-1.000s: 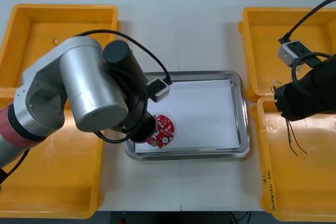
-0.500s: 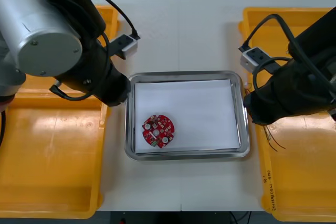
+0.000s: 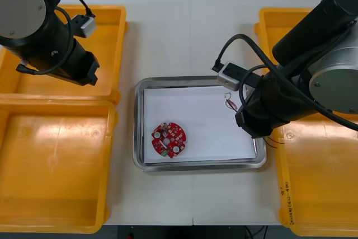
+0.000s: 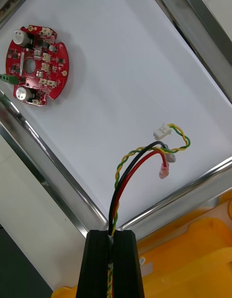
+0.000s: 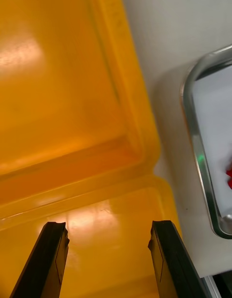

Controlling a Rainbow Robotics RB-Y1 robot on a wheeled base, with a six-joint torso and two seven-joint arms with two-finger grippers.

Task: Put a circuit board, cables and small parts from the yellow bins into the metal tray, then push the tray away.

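- While our right gripper (image 4: 114,235) hangs over the metal tray (image 3: 196,164), its jaws pinch red, black and yellow cables (image 4: 137,162).
- We see the circuit board (image 3: 169,140) lying inside.
- Our left gripper (image 5: 108,230), jaws spread, is above yellow bins (image 5: 58,109).

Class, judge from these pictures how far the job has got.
Done: the circuit board lies in the metal tray. In hand: the right gripper, shut on cables, holds them over it. Left: small parts and pushing the tray away; the left gripper hangs open above the left yellow bins.
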